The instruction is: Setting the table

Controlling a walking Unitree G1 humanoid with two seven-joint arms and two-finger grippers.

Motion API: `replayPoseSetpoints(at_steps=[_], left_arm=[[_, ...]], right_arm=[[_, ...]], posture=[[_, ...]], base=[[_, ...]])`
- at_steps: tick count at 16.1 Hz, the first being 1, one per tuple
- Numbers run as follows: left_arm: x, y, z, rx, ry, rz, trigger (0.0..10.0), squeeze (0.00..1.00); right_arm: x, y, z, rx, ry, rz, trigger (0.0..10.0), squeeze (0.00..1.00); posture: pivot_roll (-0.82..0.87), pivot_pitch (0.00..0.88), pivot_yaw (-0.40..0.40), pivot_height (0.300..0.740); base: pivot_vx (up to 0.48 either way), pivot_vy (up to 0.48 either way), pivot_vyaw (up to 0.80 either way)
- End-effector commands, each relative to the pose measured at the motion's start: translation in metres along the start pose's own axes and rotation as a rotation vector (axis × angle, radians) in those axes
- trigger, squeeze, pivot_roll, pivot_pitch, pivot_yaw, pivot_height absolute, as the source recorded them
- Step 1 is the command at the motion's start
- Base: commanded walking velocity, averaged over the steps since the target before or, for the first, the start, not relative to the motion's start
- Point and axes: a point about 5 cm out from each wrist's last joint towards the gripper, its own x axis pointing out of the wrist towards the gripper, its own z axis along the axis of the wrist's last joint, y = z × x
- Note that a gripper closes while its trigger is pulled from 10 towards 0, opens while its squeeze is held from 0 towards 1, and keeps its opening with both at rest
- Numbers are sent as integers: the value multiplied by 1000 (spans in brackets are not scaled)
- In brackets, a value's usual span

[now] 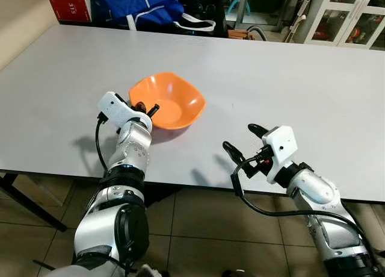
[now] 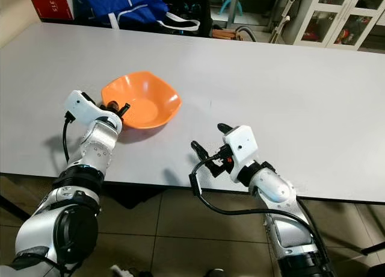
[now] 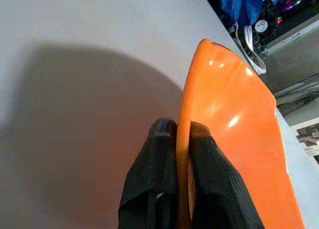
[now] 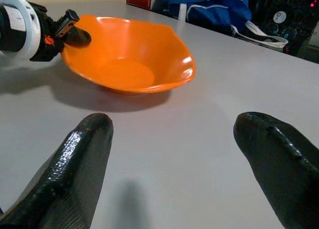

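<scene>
- My left gripper [image 1: 146,111] pinches the near rim of the orange bowl [image 1: 171,100], which rests on the grey table [image 1: 289,78].
- My right gripper [image 1: 242,140] hovers spread wide, holding nothing, near the table's front edge.
- I judge I'm placing the bowl; next comes letting go.

A blue bag [image 1: 139,5] with white straps sits beyond the table's far edge, a red box [image 1: 70,4] beside it at the far left corner. Past the far right corner stands a white glass-door cabinet [image 1: 349,15] — its contents blurred, perhaps bottles. Below the near edge — beige floor tiles [image 1: 198,241].
</scene>
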Motion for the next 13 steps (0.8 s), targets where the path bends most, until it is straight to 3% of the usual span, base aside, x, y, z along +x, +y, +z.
replayPoseSetpoints(at_steps=[1, 5, 6, 7, 8, 13], left_arm=[[1, -11, 3, -23, -6, -28, 0, 0], [1, -8, -2, -27, 7, -19, 0, 0], [2, -8, -3, -25, 14, -15, 5137, 0], [2, -8, -3, -24, 15, -14, 5137, 0], [2, -8, -3, -24, 15, -15, 10000, 0], [3, -4, -7, -20, 34, 8, 10000, 0]], right_arm=[[-3, 1, -1, -5, 16, 10, 10000, 0], [-4, 0, 0, -7, 19, 9, 10000, 0], [-5, 0, 0, -7, 20, 9, 10000, 0], [-5, 0, 0, -7, 20, 9, 10000, 0], [-5, 0, 0, -7, 21, 9, 10000, 0], [-5, 0, 0, -9, 25, 13, 10000, 0]], posture=[[-180, 69, 1, 740], [-185, 70, -1, 740], [-185, 70, -1, 740], [-185, 70, -1, 740], [-184, 68, 0, 740], [-185, 63, -4, 740]], base=[[0, 0, 0], [0, 0, 0], [0, 0, 0], [0, 0, 0], [0, 0, 0], [0, 0, 0]])
